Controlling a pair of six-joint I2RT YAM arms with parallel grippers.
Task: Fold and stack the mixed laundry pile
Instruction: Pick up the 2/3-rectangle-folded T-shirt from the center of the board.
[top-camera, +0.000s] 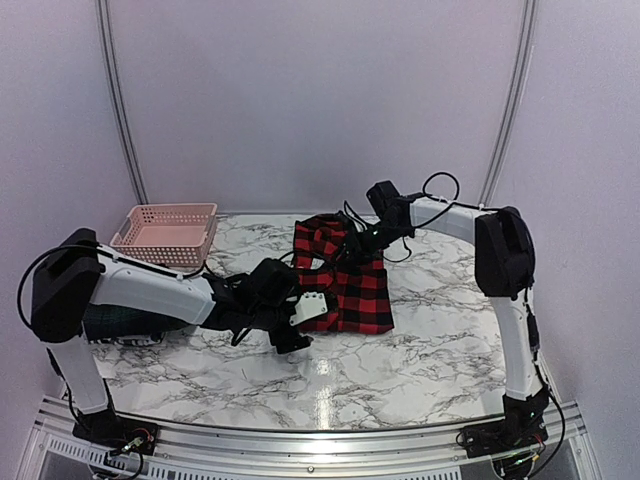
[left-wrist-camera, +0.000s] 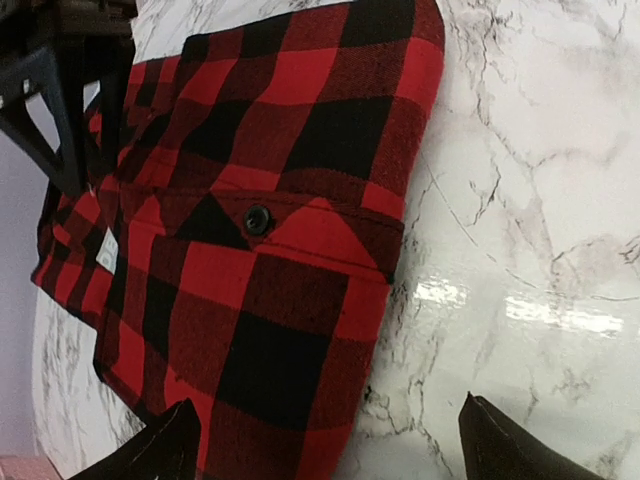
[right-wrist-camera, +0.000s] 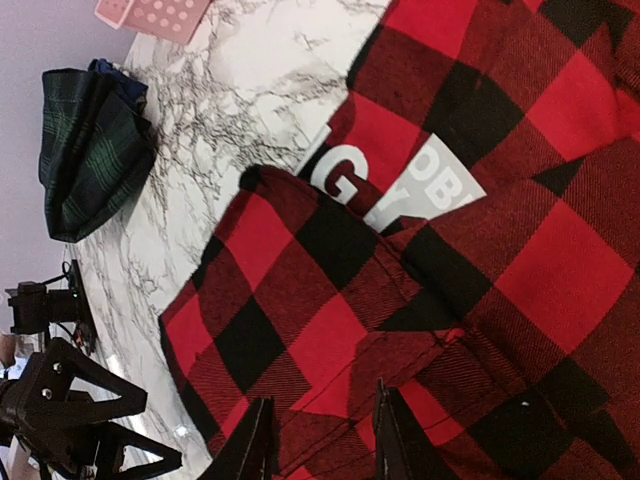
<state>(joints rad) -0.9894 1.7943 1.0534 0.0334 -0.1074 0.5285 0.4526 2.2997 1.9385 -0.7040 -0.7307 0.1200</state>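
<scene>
A red-and-black checked shirt lies folded in the middle of the marble table. White lettering shows at one of its folds. My left gripper hovers at the shirt's near-left edge with its jaws wide open. In the left wrist view that edge of the shirt runs between the fingertips, and nothing is gripped. My right gripper hangs over the shirt's far part. Its jaws stand partly apart above flat cloth. A dark green plaid garment lies folded at the left, with a navy edge behind it.
A pink lattice basket stands at the far left corner of the table. The folded green plaid pile sits under my left arm near the left edge. Pale panel walls close in the back and sides.
</scene>
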